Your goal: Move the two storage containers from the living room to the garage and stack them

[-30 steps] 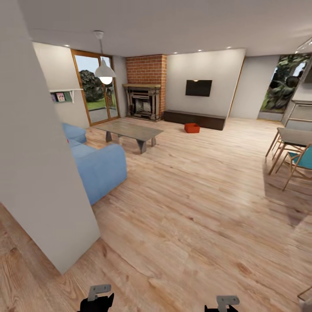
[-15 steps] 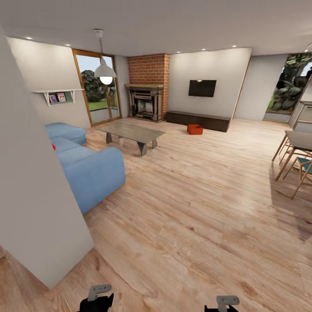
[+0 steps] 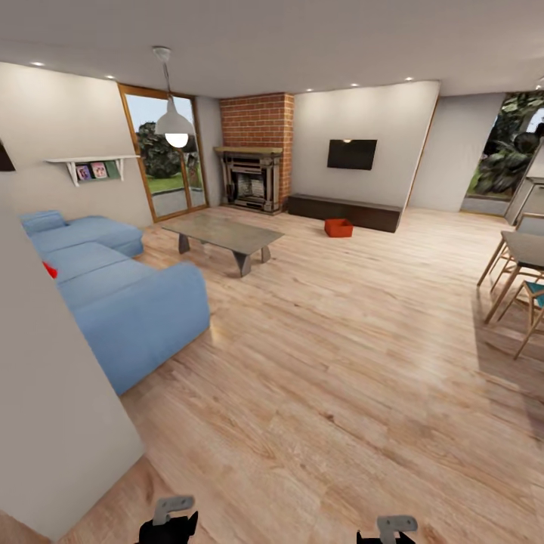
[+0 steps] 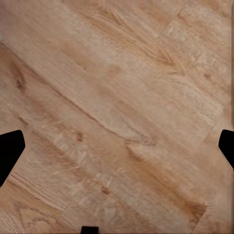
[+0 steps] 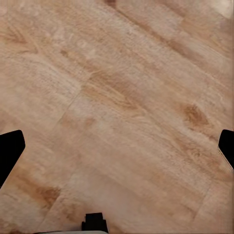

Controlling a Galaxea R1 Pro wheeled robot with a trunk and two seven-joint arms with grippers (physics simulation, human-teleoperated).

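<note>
I am looking across the living room, whose light plank floor (image 3: 340, 363) takes up most of the head view. A pale wall (image 3: 45, 423) cuts in close at my left, and past it runs the blue sofa (image 3: 113, 295), with a small red thing (image 3: 50, 270) lying on its seat. Beyond the sofa stands the grey low table (image 3: 223, 234), then the brick fireplace wall (image 3: 257, 147) with glass doors (image 3: 162, 155) to its left. A dark television (image 3: 352, 154) hangs on the white wall above a long low cabinet (image 3: 344, 211). A dining table with chairs (image 3: 521, 279) sits at the right edge.

One storage container (image 3: 338, 227) shows far off: a small orange-red open bin on the planks just in front of the low cabinet, well apart from me. I can make out only one bin's shape from here.

My left gripper (image 4: 117, 146) hangs over bare planks, its dark fingertips (image 4: 9, 151) set wide apart and holding nothing. My right gripper (image 5: 117, 146) is likewise spread wide over the wood, empty, touching nothing.
</note>
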